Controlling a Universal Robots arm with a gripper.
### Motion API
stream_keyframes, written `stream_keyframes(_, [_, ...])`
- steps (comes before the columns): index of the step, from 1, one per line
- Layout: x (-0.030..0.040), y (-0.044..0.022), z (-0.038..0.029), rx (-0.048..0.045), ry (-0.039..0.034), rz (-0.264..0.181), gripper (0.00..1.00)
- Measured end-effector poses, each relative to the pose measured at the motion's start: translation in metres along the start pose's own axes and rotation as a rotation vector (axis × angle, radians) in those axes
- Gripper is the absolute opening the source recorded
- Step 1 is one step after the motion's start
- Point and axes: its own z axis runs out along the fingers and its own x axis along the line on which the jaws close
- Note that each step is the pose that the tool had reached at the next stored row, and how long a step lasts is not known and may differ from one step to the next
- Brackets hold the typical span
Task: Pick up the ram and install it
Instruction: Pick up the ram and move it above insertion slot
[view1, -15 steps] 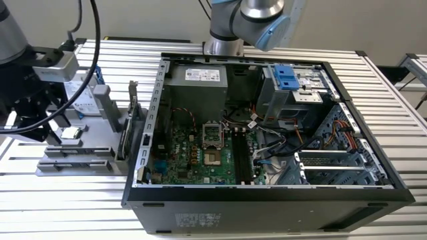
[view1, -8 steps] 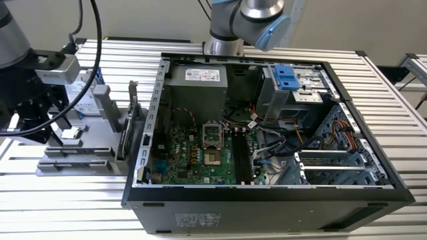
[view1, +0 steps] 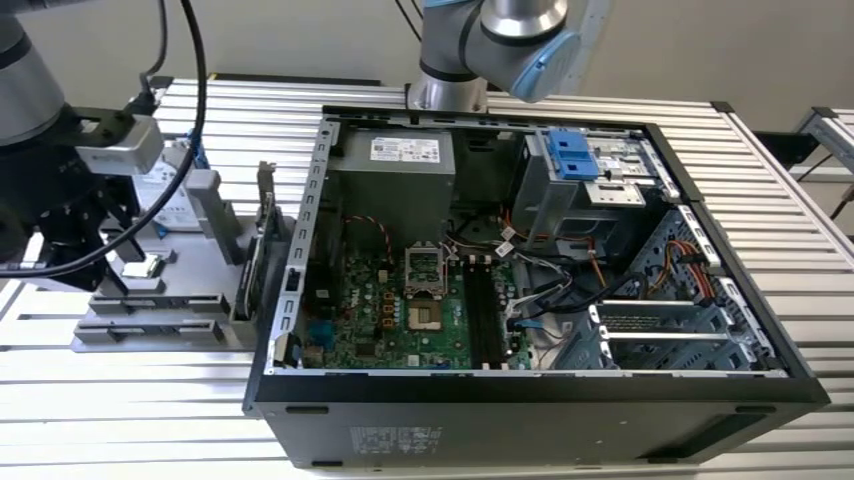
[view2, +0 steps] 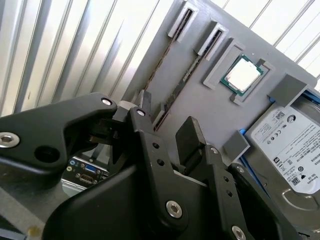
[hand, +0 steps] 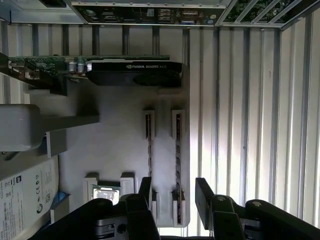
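Squarely – ram lines up between the spread hand.

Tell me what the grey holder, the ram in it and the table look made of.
Grey holder: matte, uniform grey with blocky ribs; probably plastic, perhaps printed.
Ram: seen edge-on in its slot, a thin dark board; likely circuit-board laminate.
Table: pale slats with a dull metallic sheen; seemingly aluminium.

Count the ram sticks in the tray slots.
2, on edge in adjacent slots of the grey tray: one ram lined up between the open fingers, second ram beside it.
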Motion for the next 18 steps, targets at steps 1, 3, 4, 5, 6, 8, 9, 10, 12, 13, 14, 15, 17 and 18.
stream_keyframes(1, [0.0, 0.0, 0.0007, 0.0, -0.0003, -0.001, 1.0])
stream_keyframes(3, [0.0, -0.0001, 0.0022, 0.0, -0.0008, -0.004, 1.0])
stream_keyframes(4, [0.0001, -0.0001, 0.003, -0.0001, -0.0009, -0.005, 1.0])
stream_keyframes(5, [0.0001, 0.0, 0.0037, -0.0001, -0.0012, -0.006, 1.0])
stream_keyframes(6, [0.0001, 0.0, 0.0044, -0.0001, -0.0015, -0.007, 1.0])
stream_keyframes(8, [0.0001, -0.0001, 0.0058, -0.0001, -0.0022, -0.009, 1.0])
stream_keyframes(9, [0.0001, -0.0001, 0.0065, -0.0002, -0.0025, -0.011, 1.0])
stream_keyframes(10, [0.0001, -0.0001, 0.0072, -0.0003, -0.0027, -0.012, 1.0])
stream_keyframes(12, [0.0001, -0.0001, 0.0087, -0.0003, -0.0028, -0.014, 1.0])
stream_keyframes(13, [0.0, -0.0002, 0.0096, -0.0003, -0.0029, -0.015, 1.0])
stream_keyframes(14, [0.0, -0.0002, 0.0103, -0.0003, -0.0029, -0.016, 1.0])
stream_keyframes(15, [-0.0002, -0.0002, 0.011, -0.0003, -0.0029, -0.018, 1.0])
stream_keyframes(17, [-0.0005, -0.0002, 0.0124, -0.0003, -0.0029, -0.02, 1.0])
stream_keyframes(18, [-0.0007, -0.0002, 0.0132, -0.0003, -0.003, -0.021, 1.0])
